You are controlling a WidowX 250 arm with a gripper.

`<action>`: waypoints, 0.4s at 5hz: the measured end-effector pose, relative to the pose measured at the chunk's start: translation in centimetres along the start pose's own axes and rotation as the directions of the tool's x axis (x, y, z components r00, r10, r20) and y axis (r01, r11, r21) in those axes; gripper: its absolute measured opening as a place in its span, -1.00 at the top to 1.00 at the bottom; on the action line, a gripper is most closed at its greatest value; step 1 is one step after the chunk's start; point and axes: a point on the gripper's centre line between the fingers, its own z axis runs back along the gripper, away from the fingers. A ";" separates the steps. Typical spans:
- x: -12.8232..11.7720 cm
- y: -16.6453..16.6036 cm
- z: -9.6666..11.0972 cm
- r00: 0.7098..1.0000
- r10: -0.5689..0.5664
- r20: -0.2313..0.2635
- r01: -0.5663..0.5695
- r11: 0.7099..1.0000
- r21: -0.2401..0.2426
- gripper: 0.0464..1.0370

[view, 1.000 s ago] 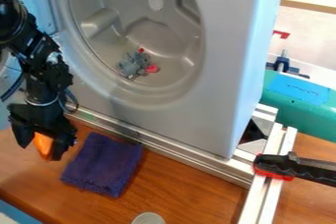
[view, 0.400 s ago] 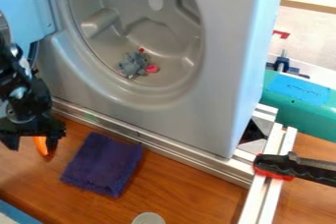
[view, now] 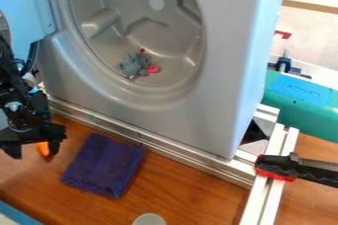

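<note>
The pincer (view: 31, 152) partly hides an orange object (view: 43, 149).

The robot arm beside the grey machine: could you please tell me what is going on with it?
The black robot arm has its tool open, low by the orange object on the wooden table; nothing looks gripped, though I cannot tell whether they touch. A purple cloth lies beside them, and a small grey toy sits inside the machine.
</note>
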 end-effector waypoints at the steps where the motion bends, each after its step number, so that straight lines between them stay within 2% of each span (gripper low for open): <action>1: 0.6 0.6 -0.7 0.997 0.075 -0.008 -0.075 0.997 -0.020 -0.93; 2: 0.9 0.4 -1.4 0.995 0.094 -0.016 -0.094 0.995 -0.029 -0.93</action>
